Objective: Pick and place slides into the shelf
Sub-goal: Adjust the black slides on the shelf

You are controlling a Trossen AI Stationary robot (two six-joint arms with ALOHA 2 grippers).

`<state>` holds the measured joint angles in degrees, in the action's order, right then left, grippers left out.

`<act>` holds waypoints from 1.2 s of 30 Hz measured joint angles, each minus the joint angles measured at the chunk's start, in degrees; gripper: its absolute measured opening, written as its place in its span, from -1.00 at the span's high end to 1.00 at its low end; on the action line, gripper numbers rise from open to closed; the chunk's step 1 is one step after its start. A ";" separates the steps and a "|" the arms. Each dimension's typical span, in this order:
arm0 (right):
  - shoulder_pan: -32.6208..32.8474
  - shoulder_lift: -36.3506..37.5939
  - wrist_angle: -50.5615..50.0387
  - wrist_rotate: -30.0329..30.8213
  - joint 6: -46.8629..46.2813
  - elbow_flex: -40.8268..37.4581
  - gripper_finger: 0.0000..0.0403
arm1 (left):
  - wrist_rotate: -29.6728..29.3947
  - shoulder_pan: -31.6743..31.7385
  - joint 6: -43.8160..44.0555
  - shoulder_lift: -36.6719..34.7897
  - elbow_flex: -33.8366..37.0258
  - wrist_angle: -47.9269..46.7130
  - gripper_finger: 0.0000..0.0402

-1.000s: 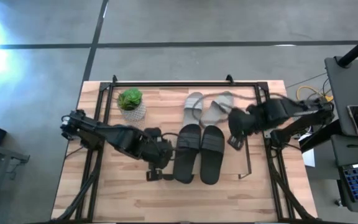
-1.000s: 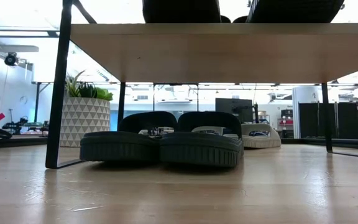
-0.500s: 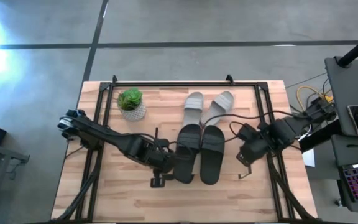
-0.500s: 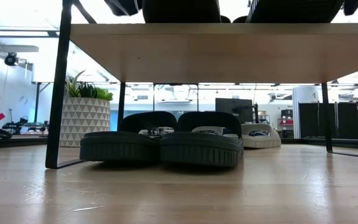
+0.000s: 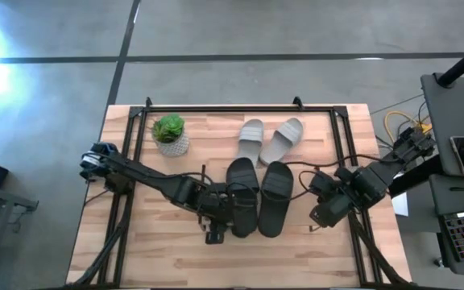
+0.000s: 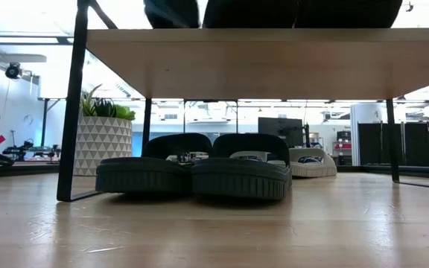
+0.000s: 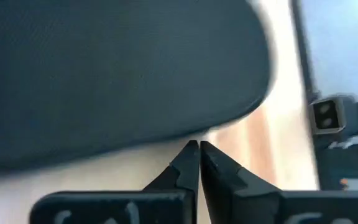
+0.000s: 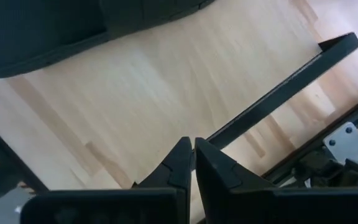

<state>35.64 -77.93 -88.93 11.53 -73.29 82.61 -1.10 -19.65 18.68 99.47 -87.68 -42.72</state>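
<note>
Left gripper [image 5: 213, 226], fingers together, sits at 9 o'clock of the black slides [image 5: 258, 196] on the shelf [image 5: 300, 211]; right gripper [image 5: 319, 216], fingers together, at 3 o'clock.

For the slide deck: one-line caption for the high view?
Left hand beside black slides atop shelf; grey slides behind.

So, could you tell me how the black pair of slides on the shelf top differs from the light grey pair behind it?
The black pair lies slightly splayed on the shelf top; the light grey pair sits splayed on the table, heels together, toes apart. The black pair has the left gripper at its side; nothing is near the grey pair. The black slides also look larger. Both pairs rest sole-down, straps up.
</note>
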 joint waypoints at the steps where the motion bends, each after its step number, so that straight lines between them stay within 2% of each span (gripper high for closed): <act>1: -0.02 -0.30 0.04 0.01 0.43 -0.11 0.94 | -0.08 0.08 0.04 -0.36 0.02 -1.45 1.00; 9: -4.51 -2.11 5.01 0.32 7.74 -3.18 0.94 | -8.17 0.06 1.15 -4.85 0.02 -14.91 1.00; 15: -11.56 -1.73 7.75 -0.10 14.29 -6.50 0.94 | -14.42 1.10 4.94 -7.06 0.02 -15.29 1.00; 22: -17.18 -1.12 14.72 -5.89 23.32 -10.20 0.94 | -15.53 4.87 5.90 -6.83 0.20 -15.81 1.00; 29: -19.40 -1.14 20.64 -5.97 26.94 -10.74 0.94 | -15.83 7.89 6.43 -6.83 2.19 -15.46 1.00; 36: -23.80 -1.16 21.93 -5.42 30.72 -10.42 0.94 | -14.96 8.57 5.76 -6.83 5.28 -10.10 1.00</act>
<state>11.84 -79.09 -67.00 6.11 -42.57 72.19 -16.06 -11.09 24.44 92.64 -82.39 -52.82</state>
